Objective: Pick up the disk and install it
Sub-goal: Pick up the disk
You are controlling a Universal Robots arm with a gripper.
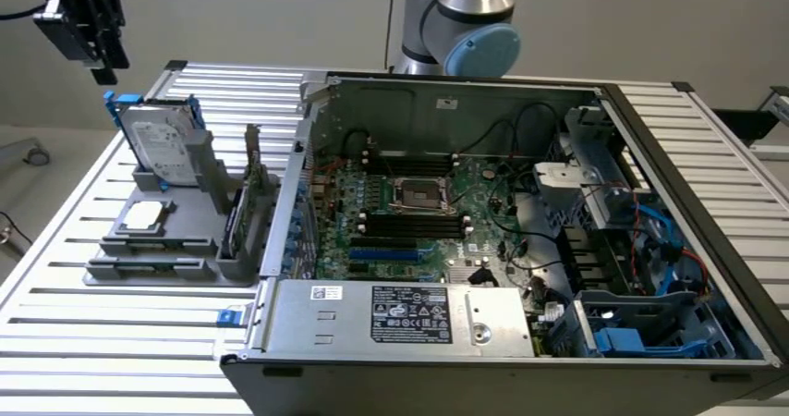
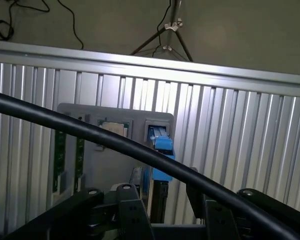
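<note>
The black two-finger gripper point(image 1: 99, 57) hangs high in the top left corner of the exterior view. It's up and to the left of the disk and close to its top edge. In the wrist view its dark fingers point(image 2: 126, 206) are partly open with nothing between them, so it's empty. A thick black cable point(image 2: 40, 112) sags across that view.

The flat silver-grey metal disk with the white label and bright blue plastic carrier point(image 1: 164, 143) is parked in the grey plastic holder block point(image 1: 148, 270), at the block's far end. It stands on a short edge with its long axis pointing up, leaning back a touch. The labelled face is turned toward the camera and the exterior view's right. The wrist view catches it edge-on point(image 2: 161, 144), blue rim facing the camera.

Room-wise, there's open air above the disk's top edge. Just in front of it, a small square silver chip point(image 1: 142, 214) lies flat in its own pocket. On the exterior view's right, thin circuit cards point(image 1: 250, 203) stand on edge in the same block. Right past them is the side wall of the open dark-grey computer case point(image 1: 493, 368).

The block sits near the left edge of the ribbed aluminium table point(image 1: 74, 342). Inside the case, a blue plastic cage point(image 1: 648, 328) sits at the near right corner, next to the silver power supply box point(image 1: 407, 314).
</note>
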